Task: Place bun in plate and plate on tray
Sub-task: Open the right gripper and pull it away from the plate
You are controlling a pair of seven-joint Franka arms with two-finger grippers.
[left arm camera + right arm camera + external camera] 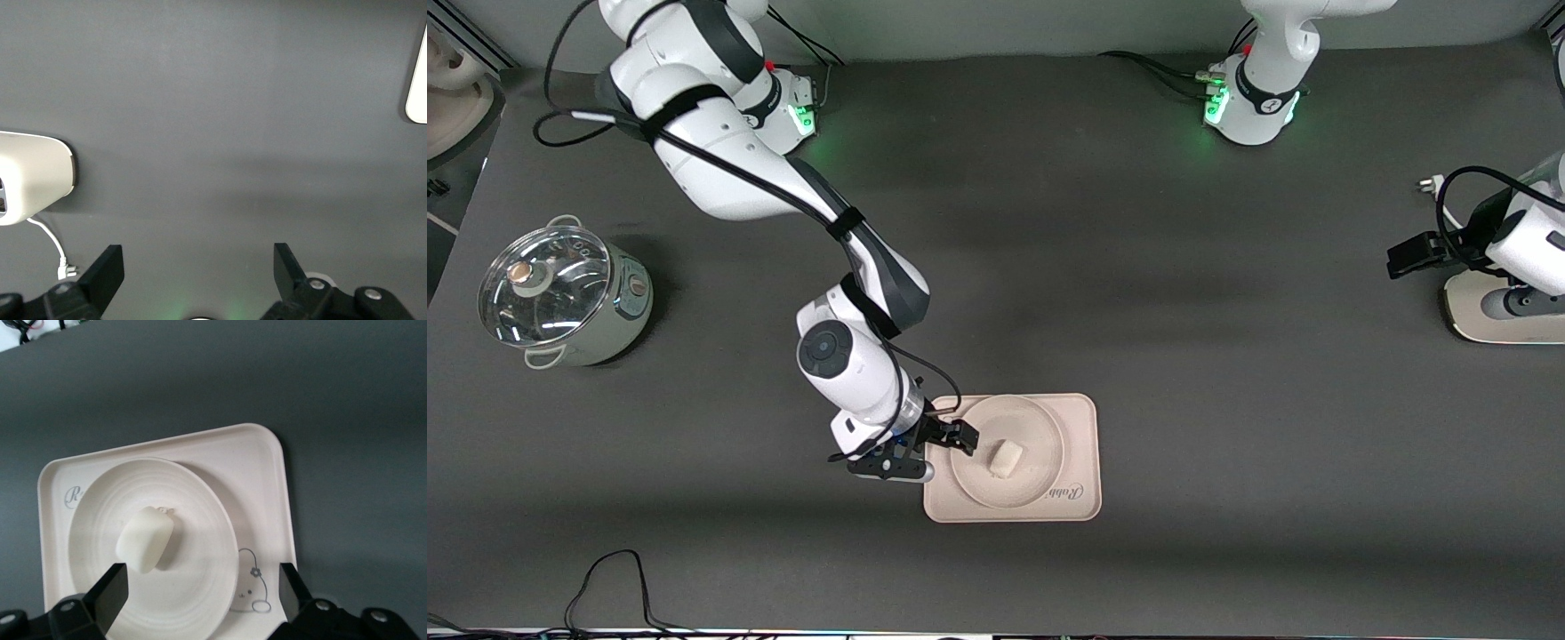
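Note:
The cream rectangular tray [1080, 427] lies near the front camera. The round plate [1032, 427] sits on it, and the small white bun [1005, 459] lies in the plate. My right gripper [951, 437] is open and empty, low over the plate's rim at the tray's end toward the right arm. In the right wrist view the tray [267, 473], the plate [193, 520] and the bun [145, 539] show between the open right gripper's [203, 587] fingers. My left gripper [1409, 256] waits open and empty at the left arm's end of the table, and its wrist view shows it [199, 267] over bare mat.
A pale green pot with a glass lid [560, 298] stands at the right arm's end of the table. A cream stand [1494, 320] and a white plug with its cable [1427, 184] lie by the left gripper. A black cable [614, 578] loops near the front edge.

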